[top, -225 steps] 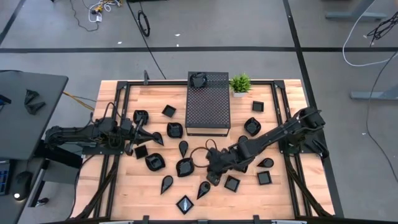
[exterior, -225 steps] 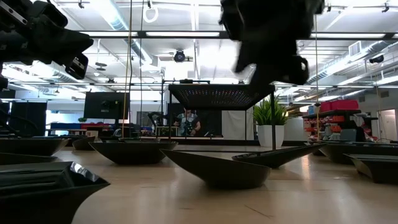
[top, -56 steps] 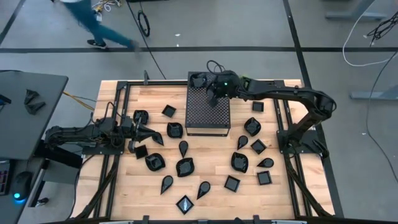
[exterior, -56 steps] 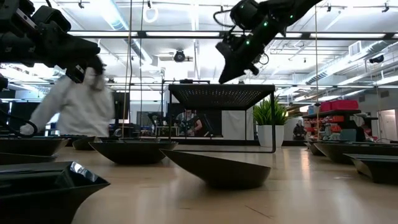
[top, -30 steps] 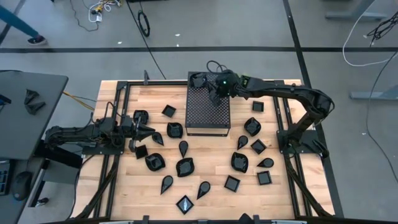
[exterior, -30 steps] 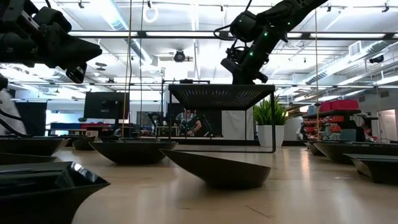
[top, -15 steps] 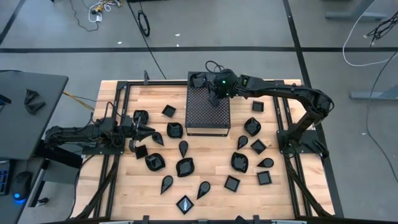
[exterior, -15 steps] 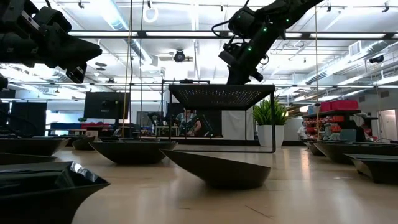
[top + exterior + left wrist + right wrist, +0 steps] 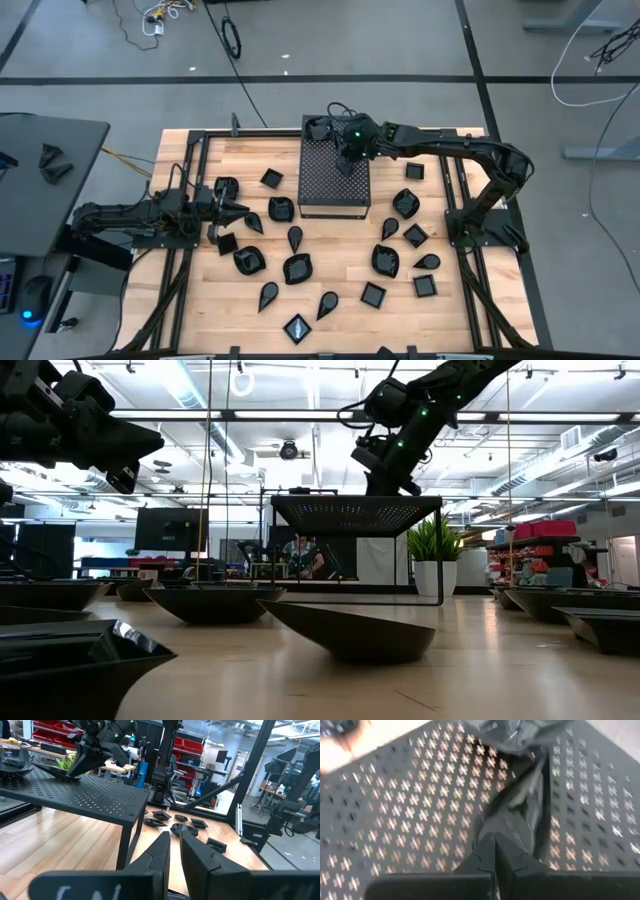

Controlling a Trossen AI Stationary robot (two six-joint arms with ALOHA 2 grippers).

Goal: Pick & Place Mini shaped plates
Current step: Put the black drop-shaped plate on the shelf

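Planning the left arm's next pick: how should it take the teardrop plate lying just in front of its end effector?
Grip the teardrop plate by its raised rim at the rounded end, coming straight down from above. It lies flat and shallow, so only the rim gives the left end effector any purchase.

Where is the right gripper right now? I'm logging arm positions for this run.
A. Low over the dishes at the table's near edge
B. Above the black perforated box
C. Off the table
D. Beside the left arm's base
B: in the high view the right gripper sits over the black perforated box, and its wrist view shows the perforated top below.
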